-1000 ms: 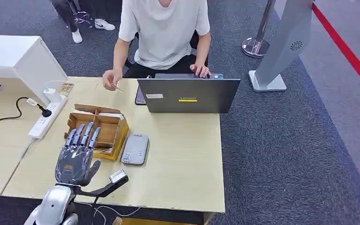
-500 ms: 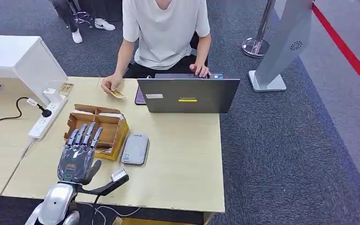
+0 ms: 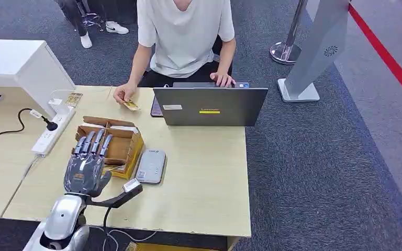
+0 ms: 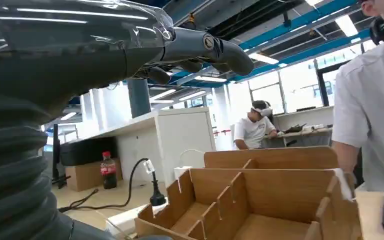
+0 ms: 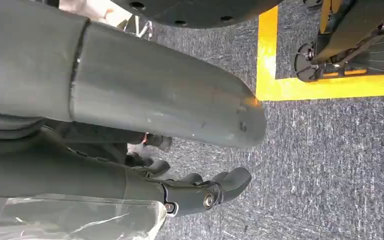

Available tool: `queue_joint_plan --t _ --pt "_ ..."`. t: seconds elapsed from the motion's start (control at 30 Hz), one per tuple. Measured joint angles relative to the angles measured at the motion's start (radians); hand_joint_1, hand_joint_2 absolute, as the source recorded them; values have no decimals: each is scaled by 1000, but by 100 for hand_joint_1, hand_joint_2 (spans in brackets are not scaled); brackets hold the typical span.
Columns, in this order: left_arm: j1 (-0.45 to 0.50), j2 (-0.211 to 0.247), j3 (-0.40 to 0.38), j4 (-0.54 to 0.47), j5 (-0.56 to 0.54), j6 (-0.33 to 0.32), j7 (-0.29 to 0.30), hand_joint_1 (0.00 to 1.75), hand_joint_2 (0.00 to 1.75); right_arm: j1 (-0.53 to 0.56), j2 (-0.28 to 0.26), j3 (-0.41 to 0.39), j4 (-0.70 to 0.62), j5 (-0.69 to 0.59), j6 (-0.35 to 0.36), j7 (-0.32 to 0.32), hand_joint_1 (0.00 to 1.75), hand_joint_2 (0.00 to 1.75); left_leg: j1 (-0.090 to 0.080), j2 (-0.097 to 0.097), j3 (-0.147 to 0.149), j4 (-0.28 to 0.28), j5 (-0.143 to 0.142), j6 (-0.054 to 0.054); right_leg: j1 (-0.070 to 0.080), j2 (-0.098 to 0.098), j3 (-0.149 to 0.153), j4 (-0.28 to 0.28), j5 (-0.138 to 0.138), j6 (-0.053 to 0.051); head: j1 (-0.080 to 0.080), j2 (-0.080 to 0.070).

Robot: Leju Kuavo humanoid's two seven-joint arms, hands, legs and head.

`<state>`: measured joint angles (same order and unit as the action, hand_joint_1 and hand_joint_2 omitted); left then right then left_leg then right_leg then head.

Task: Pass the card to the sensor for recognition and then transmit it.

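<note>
The card (image 3: 131, 105) is pinched in the person's hand (image 3: 121, 94) at the surface's far edge, at nine o'clock from the laptop (image 3: 210, 106); a second ago it was barely showing. My left hand (image 3: 88, 168) has crept forward over the box (image 3: 110, 146), fingers spread, holding nothing. The sensor (image 3: 151, 166) lies just at the box's three o'clock. My right hand (image 5: 190, 192) hangs open, empty. I judge the handover comes next.
</note>
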<state>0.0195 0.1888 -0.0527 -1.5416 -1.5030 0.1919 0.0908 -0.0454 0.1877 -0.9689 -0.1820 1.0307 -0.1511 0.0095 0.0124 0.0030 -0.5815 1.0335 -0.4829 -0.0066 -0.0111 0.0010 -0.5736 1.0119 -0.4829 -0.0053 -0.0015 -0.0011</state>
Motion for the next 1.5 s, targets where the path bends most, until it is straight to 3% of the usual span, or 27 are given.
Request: queue_joint_plan --t 0.7,1.5 --pt "-42 -3 52 110 2 3 0 0 175 0 0 0 0 8 10 -1 0 0 0 0 0 0 0 0 0 0 0 0 0 0 0 0" --pt "-39 -11 52 132 0 -3 -10 0 175 0 0 0 0 11 12 -2 0 0 0 0 0 0 0 0 0 0 0 0 0 0 0 0"
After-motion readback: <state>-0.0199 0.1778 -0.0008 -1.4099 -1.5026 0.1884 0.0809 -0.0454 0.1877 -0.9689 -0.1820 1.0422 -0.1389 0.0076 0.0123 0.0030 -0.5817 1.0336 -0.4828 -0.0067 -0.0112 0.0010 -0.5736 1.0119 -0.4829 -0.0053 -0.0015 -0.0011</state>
